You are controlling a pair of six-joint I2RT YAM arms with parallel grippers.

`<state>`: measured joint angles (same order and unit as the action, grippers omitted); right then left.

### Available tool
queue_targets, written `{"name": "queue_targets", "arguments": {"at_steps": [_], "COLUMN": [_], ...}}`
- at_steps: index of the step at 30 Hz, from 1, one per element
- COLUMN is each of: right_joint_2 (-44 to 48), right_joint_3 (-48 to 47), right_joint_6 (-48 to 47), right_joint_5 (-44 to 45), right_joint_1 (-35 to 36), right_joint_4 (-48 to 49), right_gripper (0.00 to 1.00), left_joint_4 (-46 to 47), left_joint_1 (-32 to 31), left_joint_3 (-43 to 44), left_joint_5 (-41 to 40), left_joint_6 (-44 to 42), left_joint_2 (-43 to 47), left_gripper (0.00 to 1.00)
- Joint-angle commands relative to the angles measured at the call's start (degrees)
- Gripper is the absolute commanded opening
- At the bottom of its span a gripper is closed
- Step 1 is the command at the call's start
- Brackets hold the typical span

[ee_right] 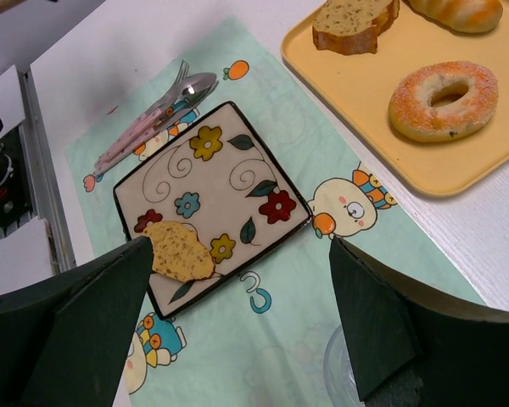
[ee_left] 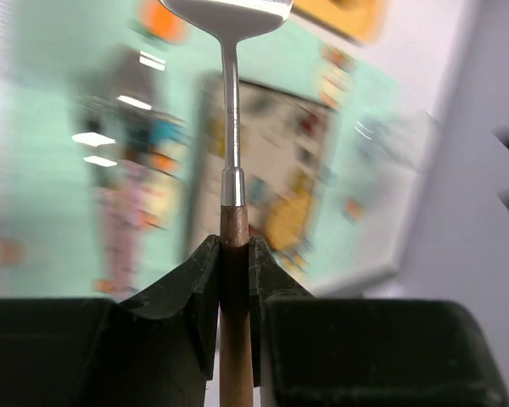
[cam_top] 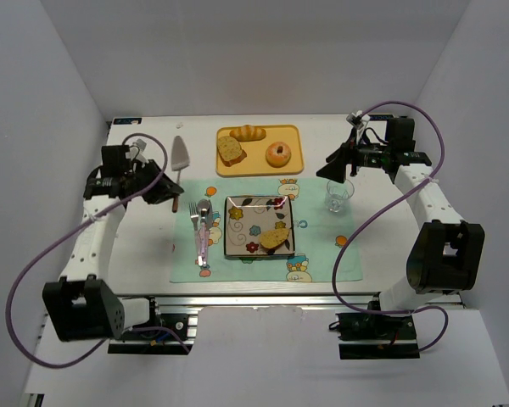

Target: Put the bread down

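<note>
**Left claw** [ee_left: 235, 259]: closed on the brown wooden handle of the cake server [ee_left: 231, 127]. The metal shank and blade project straight ahead of the fingertips. The background in this wrist view is blurred.

**Right claw** [ee_right: 237, 254]: fingers spread wide, nothing between them. It hangs above the bench [cam_top: 144, 246], at the far right part of the placemat [cam_top: 322, 246].

**Bread** [ee_right: 180, 253]: lies flat on the flowered square plate [ee_right: 212, 170], in one corner. In the right wrist view it sits below the claw, just beside the finger at the left of that view. From above, it is to the left of the right claw and nearer the arm bases.

**Other items:** the glass [cam_top: 338, 196] stands just on the base side of the right claw. The yellow tray [cam_top: 293, 136] lies to its left.
</note>
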<state>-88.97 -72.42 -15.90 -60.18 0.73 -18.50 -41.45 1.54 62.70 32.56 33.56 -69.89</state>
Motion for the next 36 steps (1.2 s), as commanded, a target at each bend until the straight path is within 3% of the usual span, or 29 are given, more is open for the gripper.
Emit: {"name": "queue_targets", "arguments": {"at_steps": [1, 3, 7, 15, 19, 20, 23, 32, 36], "right_joint_2": [1.60, 1.78, 1.96, 2.66, 2.57, 2.57, 2.48, 3.80, 4.68], "right_joint_3": [-1.93, -1.93, -2.02, -1.67, -2.02, -2.19, -2.98, -1.58, -1.32], "right_joint_6": [-1.41, -1.41, -1.94, -3.79, -3.79, -3.87, -5.10, -5.63, -4.43], "right_joint_5": [-1.25, -1.43, -1.87, -1.25, -1.08, -1.08, -0.73, -0.73, 1.80], "right_joint_1": [-0.12, -0.12, -0.03, -0.03, -0.03, -0.03, -0.03, -0.03, -0.03], "right_joint_4": [-1.10, -1.18, -1.97, -3.73, -4.00, -4.26, -5.31, -5.40, -6.03], "right_gripper": [0.89, 0.89, 0.89, 0.89, 0.89, 0.89, 0.89, 0.89, 0.89], "left_joint_4": [-4.69, -3.82, 0.23, 4.19, 4.10, 4.45, 4.27, 3.83, 4.27], "left_joint_1": [3.20, 3.38, 5.04, 8.65, 8.74, 8.74, 8.92, 9.97, 10.24], "left_joint_3": [4.27, 4.72, 2.08, -1.88, -1.44, -1.52, -1.44, -0.65, 0.14], "left_joint_5": [-17.41, -26.44, -30.00, -30.18, -29.57, -29.48, -29.22, -31.50, -31.59], "left_joint_6": [-10.78, -15.69, -23.70, -36.08, -37.95, -37.96, -37.61, -34.36, -30.23], "left_joint_2": [-7.16, -9.82, -15.09, -17.47, -20.98, -21.69, -23.62, -21.44, -16.78], "left_gripper": [0.00, 0.00, 0.00, 0.00, 0.05, 0.07, 0.26, 0.62, 0.70]}}
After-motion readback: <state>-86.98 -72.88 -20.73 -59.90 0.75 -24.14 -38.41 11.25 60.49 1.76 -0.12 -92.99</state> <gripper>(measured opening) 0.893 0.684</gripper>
